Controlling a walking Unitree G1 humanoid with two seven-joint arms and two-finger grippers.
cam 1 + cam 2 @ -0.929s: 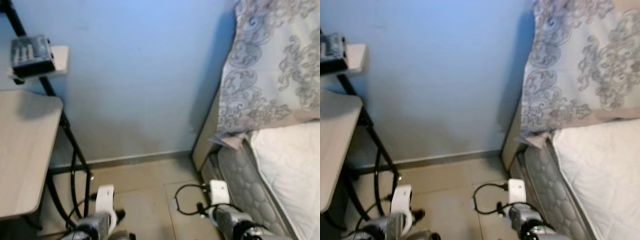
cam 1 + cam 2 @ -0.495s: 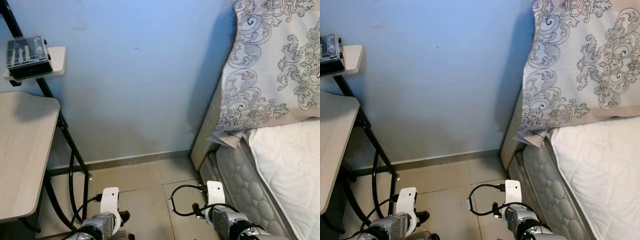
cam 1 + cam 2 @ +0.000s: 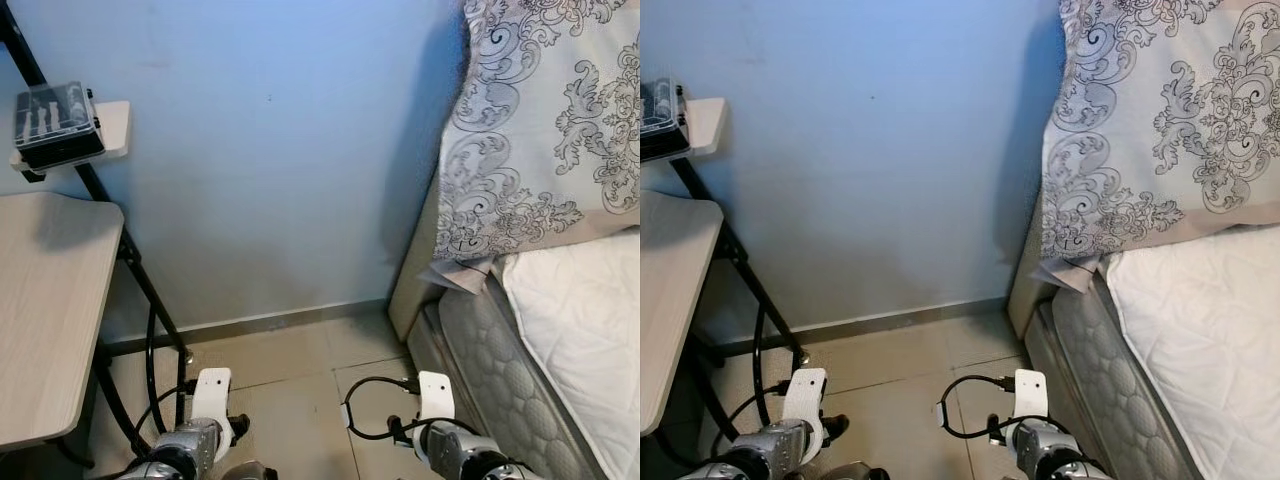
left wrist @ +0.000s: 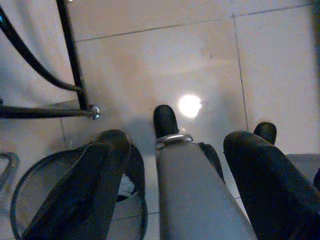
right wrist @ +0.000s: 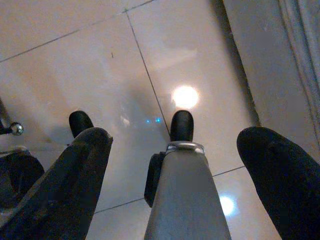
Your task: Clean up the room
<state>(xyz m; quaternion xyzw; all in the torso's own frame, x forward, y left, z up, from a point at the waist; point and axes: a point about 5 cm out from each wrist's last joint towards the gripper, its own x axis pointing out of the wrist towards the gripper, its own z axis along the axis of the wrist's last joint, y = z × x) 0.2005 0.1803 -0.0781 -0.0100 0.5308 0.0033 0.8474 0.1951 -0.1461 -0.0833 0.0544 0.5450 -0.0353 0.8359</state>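
Both arms hang low over the beige tiled floor [image 3: 290,370], the left arm [image 3: 190,448] by the desk's legs and the right arm [image 3: 450,455] beside the bed. My left gripper [image 4: 177,145] is open with nothing held; under it are my grey leg and a black mesh wastebasket [image 4: 30,200] with something pale inside. My right gripper [image 5: 175,137] is open too, above my other grey leg and the tiles. A clear plastic box [image 3: 55,120] sits on a small white shelf [image 3: 115,125] on the desk's black metal frame.
A light wooden desk [image 3: 45,300] on black metal legs [image 3: 150,300] stands at the left. A bed with a white quilted mattress [image 3: 580,330] and a grey patterned pillow [image 3: 540,120] lines the right side. The blue wall [image 3: 280,150] is close ahead.
The whole picture has shifted slightly and sharpened as the camera moved. Both arms still hang low with their fingers apart.
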